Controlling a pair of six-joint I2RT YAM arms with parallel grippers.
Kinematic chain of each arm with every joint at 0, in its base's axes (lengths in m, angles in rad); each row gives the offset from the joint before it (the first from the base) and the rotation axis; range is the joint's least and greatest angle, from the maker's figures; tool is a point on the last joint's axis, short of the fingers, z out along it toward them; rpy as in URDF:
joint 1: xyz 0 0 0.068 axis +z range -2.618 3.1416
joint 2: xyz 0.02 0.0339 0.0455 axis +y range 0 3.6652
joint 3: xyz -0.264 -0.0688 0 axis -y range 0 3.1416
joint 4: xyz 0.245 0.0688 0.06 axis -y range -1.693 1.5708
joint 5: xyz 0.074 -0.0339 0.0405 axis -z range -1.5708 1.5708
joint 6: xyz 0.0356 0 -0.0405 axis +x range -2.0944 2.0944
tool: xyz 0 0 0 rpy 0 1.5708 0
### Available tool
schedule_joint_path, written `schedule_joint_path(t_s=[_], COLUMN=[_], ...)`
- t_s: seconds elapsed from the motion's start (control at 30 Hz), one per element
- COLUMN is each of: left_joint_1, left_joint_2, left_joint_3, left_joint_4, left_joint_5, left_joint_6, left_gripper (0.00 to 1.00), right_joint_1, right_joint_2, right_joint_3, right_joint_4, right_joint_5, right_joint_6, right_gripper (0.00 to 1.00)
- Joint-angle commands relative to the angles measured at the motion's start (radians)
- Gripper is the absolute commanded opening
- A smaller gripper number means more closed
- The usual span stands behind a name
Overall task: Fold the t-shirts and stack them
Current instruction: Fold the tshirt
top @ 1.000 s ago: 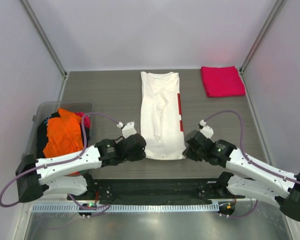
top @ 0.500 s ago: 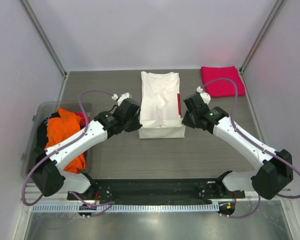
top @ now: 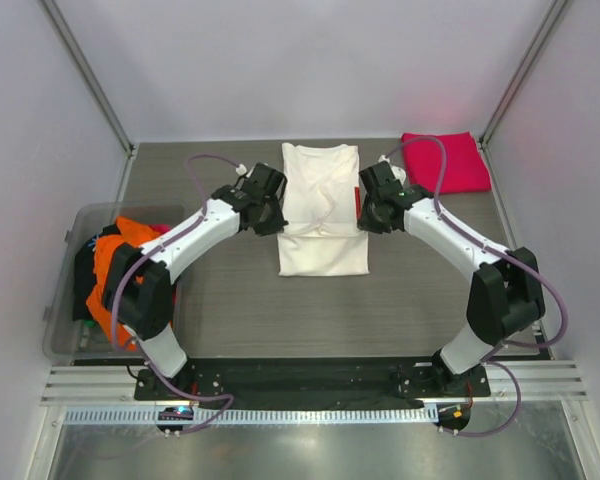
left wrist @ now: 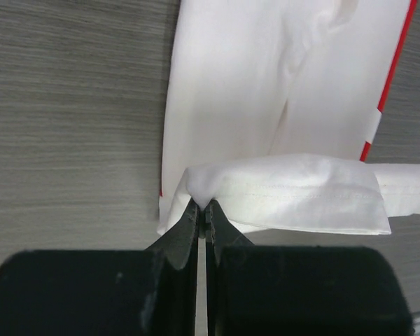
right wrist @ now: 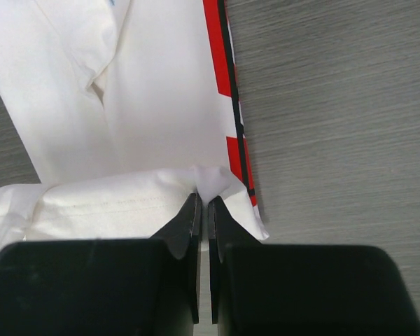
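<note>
You had left gripper, right gripper jaws clamped on white t-shirt hem corners; fold needed level, matched travel.

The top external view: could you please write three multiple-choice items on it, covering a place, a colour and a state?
1. Where is the pink-red t-shirt? A far right corner; B near left corner; C dead centre.
2. Topmost cloth in the clear bin? A orange; B green; C blue.
3. The left gripper and right gripper are? A open; B shut on the white t-shirt; C shut, empty.
A: it lies folded at the far right. A: an orange t-shirt tops the heap. B: both wrist views show its hem pinched.
</note>
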State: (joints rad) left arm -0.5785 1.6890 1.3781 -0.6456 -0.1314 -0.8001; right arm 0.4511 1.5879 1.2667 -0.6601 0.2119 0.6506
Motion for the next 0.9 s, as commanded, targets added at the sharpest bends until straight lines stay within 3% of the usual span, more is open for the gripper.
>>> schedule_joint_path(t_s=[0.0, 0.2, 0.4, 0.5, 0.53, 0.57, 0.67, 0.73, 0.83, 0.87], left_joint_1=[0.052, 0.081, 0.117, 0.143, 0.152, 0.173, 0.190, 0.189, 0.190, 0.189], left_joint_2=[0.052, 0.161, 0.319, 0.406, 0.482, 0.518, 0.604, 0.601, 0.496, 0.421], left_joint_3=[0.059, 0.121, 0.258, 0.401, 0.458, 0.596, 0.815, 0.878, 0.807, 0.702], left_joint_4=[-0.038, -0.046, -0.078, -0.123, -0.152, -0.242, -0.339, -0.373, -0.361, -0.315], left_joint_5=[0.015, 0.018, 0.047, 0.072, 0.087, 0.113, 0.182, 0.176, 0.142, 0.141], left_joint_6=[0.055, 0.076, 0.117, 0.136, 0.139, 0.139, 0.192, 0.211, 0.210, 0.205], left_gripper=[0.00, 0.01, 0.10, 0.21, 0.27, 0.39, 0.50, 0.53, 0.54, 0.54], right_joint_1=[-0.032, -0.061, -0.080, -0.100, -0.107, -0.111, -0.108, -0.089, -0.020, -0.003], right_joint_2=[0.062, 0.175, 0.303, 0.401, 0.434, 0.461, 0.540, 0.505, 0.436, 0.420], right_joint_3=[0.074, 0.158, 0.236, 0.334, 0.371, 0.472, 0.668, 0.681, 0.613, 0.584], right_joint_4=[0.017, 0.024, 0.024, 0.022, 0.016, -0.005, -0.133, -0.139, -0.118, -0.110], right_joint_5=[0.015, -0.023, -0.039, -0.052, -0.068, -0.062, -0.052, -0.048, -0.019, -0.016], right_joint_6=[-0.069, -0.101, -0.091, -0.056, -0.051, -0.043, -0.010, 0.000, -0.019, -0.020], right_gripper=[0.01, 0.01, 0.02, 0.38, 0.71, 0.78, 0.81, 0.81, 0.81, 0.81])
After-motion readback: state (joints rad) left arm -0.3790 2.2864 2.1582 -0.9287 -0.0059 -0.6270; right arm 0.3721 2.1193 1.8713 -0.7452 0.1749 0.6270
